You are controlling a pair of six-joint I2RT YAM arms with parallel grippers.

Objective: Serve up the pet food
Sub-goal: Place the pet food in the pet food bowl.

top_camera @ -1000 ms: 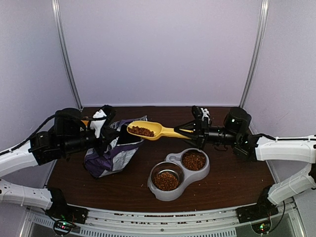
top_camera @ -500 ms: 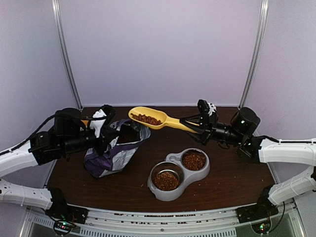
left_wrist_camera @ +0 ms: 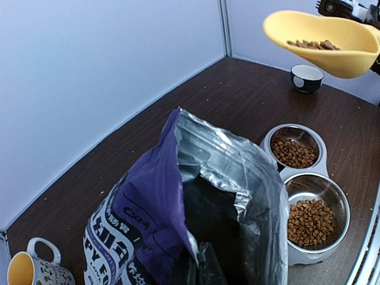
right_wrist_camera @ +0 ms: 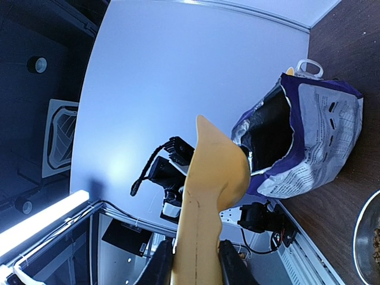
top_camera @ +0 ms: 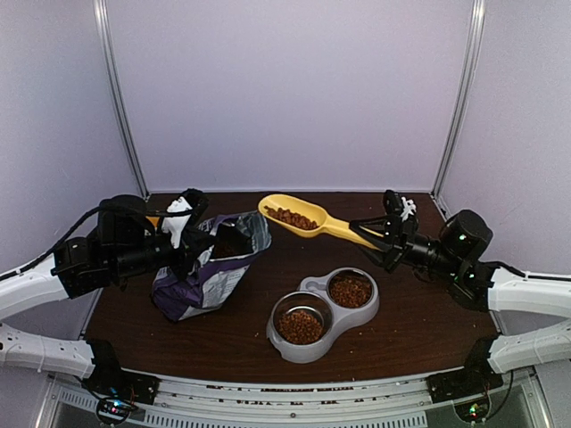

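Right pincer [top_camera: 375, 236]: clenched on the handle of the yellow scoop [top_camera: 332, 228], held aloft.
Left pincer [top_camera: 183, 236]: clamped shut at the rim of the bag [top_camera: 210, 276].
Pet food [top_camera: 290, 217]: small load in the scoop, 9-to-10 o'clock of the right pincer; more in both wells of the double bowl [top_camera: 312, 354].
Scoop axis: roughly 10-to-4, handle toward the right arm.
Next bearing: bowl lies 5 o'clock of the load; right arm nearer.
Tabletop [top_camera: 419, 330]: dark brown, pale walls around.

The yellow scoop [right_wrist_camera: 209, 190] is seen from beneath, its handle clamped in the right pincer [right_wrist_camera: 193, 264]. Beyond it, the purple-and-white bag [right_wrist_camera: 312, 145] is stood open on the brown counter [right_wrist_camera: 350, 47]. A bowl's rim [right_wrist_camera: 360, 237] is glimpsed lower right.
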